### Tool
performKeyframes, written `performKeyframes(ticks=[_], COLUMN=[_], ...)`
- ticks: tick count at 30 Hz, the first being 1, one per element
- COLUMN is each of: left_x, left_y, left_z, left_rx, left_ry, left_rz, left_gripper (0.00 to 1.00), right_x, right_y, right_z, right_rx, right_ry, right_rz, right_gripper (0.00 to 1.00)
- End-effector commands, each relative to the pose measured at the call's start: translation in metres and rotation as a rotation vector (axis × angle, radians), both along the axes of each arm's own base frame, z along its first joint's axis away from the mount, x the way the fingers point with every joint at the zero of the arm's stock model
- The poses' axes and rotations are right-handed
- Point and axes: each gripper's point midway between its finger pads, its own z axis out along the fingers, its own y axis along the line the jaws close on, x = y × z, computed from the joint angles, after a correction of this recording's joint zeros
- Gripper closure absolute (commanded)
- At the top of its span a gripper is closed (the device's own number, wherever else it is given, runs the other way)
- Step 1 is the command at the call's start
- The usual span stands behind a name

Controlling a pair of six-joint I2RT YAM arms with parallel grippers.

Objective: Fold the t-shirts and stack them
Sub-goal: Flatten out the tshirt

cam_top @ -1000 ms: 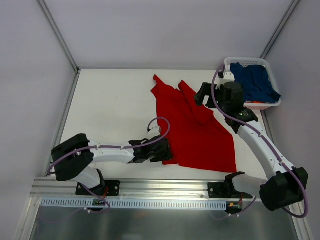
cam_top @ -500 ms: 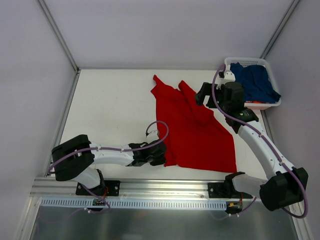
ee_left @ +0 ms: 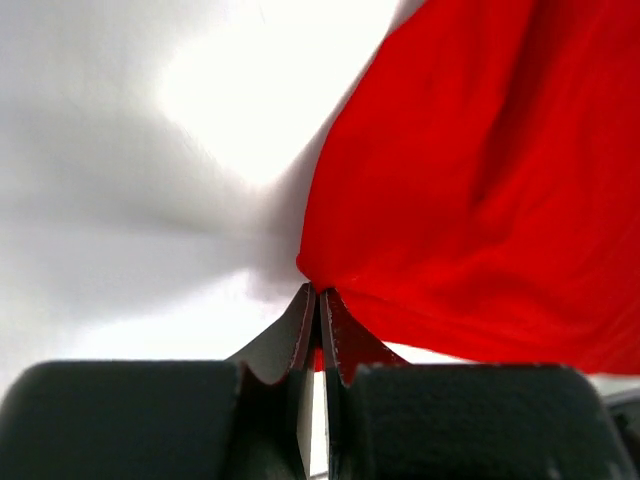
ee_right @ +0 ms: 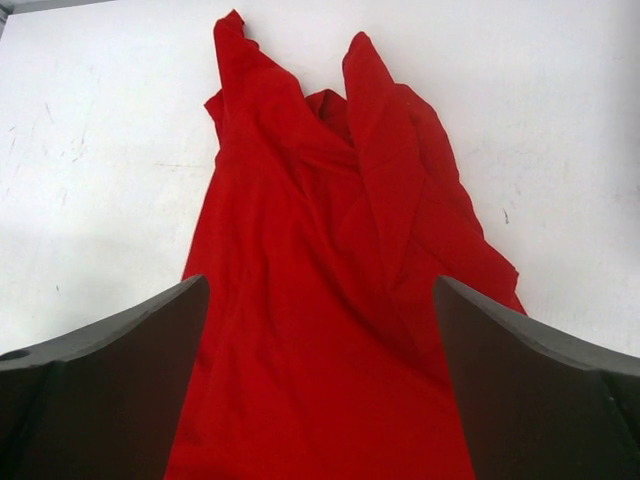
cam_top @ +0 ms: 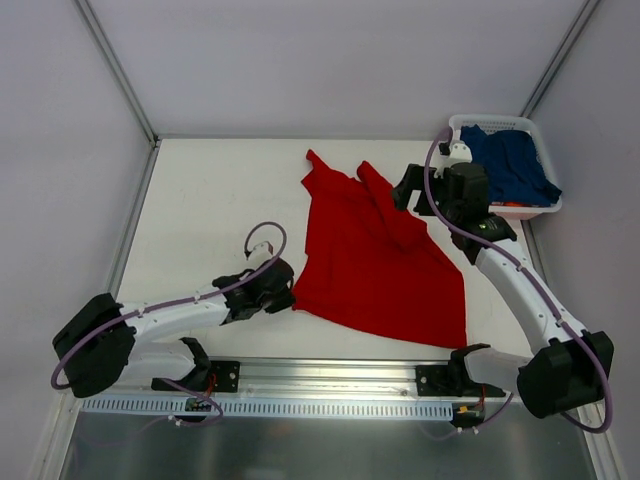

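Note:
A bright red t-shirt [cam_top: 375, 255] lies spread on the white table, its narrow end toward the back. My left gripper [cam_top: 283, 297] is shut on the shirt's near left corner, and the left wrist view shows red cloth [ee_left: 480, 200] pinched at the tips of my left gripper [ee_left: 320, 295]. My right gripper [cam_top: 410, 190] hangs open above the shirt's far right side. In the right wrist view its dark fingers [ee_right: 110, 360] stand wide apart over the red t-shirt [ee_right: 320, 330]. A dark navy t-shirt [cam_top: 510, 165] is bunched in the white basket [cam_top: 520, 208].
The basket stands at the table's back right corner, just beyond the right arm. A metal rail [cam_top: 330, 375] runs along the near edge by the arm bases. Grey walls close in the table on the left, back and right.
My left gripper closed on the shirt's near left corner and pulled it leftward. The shirt's lower left edge has stretched out to the left. The right arm stayed put.

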Motion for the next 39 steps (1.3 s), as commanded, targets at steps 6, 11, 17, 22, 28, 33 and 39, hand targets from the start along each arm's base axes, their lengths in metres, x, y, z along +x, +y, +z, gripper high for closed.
performKeyframes(ticks=[6, 11, 17, 22, 28, 33, 39], left_x=[0.056, 0.092, 0.129, 0.165, 0.215, 0.257, 0.300], left_y=[0.060, 0.091, 0.136, 0.168, 0.204, 0.228, 0.248], left_z=[0.033, 0.053, 0.074, 0.097, 0.106, 0.099, 0.084], left_rx=[0.068, 0.069, 0.069, 0.071, 0.081, 0.068, 0.077], left_ry=[-0.111, -0.146, -0.171, -0.204, -0.193, -0.163, -0.141], left_rz=[0.135, 0.229, 0.335, 0.394, 0.440, 0.483, 0.509], left_gripper=[1.00, 1.00, 1.00, 1.00, 1.00, 1.00, 1.00], right_x=[0.013, 0.013, 0.013, 0.014, 0.014, 0.014, 0.015], right_y=[-0.006, -0.013, -0.019, -0.019, -0.019, -0.022, -0.027], right_z=[0.007, 0.005, 0.002, -0.002, -0.006, -0.008, -0.013], right_rx=[0.003, 0.003, 0.002, 0.011, 0.015, 0.013, 0.009], right_ry=[-0.033, -0.031, -0.025, -0.022, -0.017, -0.013, -0.010], right_rz=[-0.020, -0.036, -0.047, -0.045, -0.045, -0.053, -0.059], right_gripper=[0.01, 0.01, 0.01, 0.01, 0.01, 0.01, 0.01])
